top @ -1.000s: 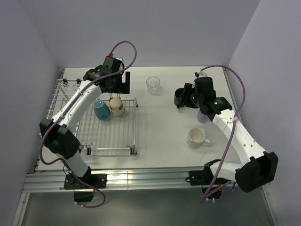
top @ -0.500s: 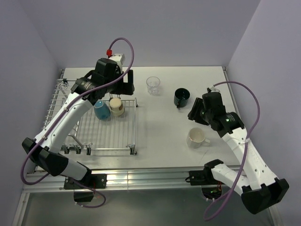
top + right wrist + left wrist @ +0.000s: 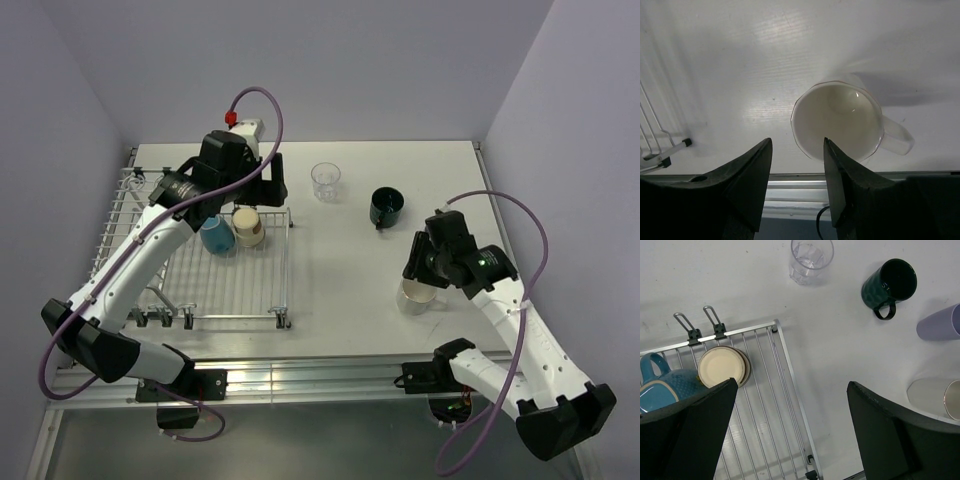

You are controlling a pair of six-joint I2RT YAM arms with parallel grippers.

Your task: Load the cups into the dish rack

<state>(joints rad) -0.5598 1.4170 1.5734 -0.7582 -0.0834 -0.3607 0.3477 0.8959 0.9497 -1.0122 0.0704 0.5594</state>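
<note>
- Viewing from the top camera, I see the dish rack on the left half of the table, with the light blue mug and the cream cup touching side by side at its far end.
- The clear glass tumbler and the dark teal mug stand on the table outside the rack, near the far edge.
- The left gripper hangs over the rack's far right corner. The right gripper hangs over the white mug.
- Left wrist view: the left gripper is spread wide and holds nothing. The rack, blue mug and cream cup lie below it.
- The tumbler, teal mug, lavender cup and white mug sit on bare table. A pale mark on the teal mug is too small to read.
- Right wrist view: the right gripper is parted to a moderate gap and grips nothing. The white mug stands upright beneath it, handle to the right.
</note>
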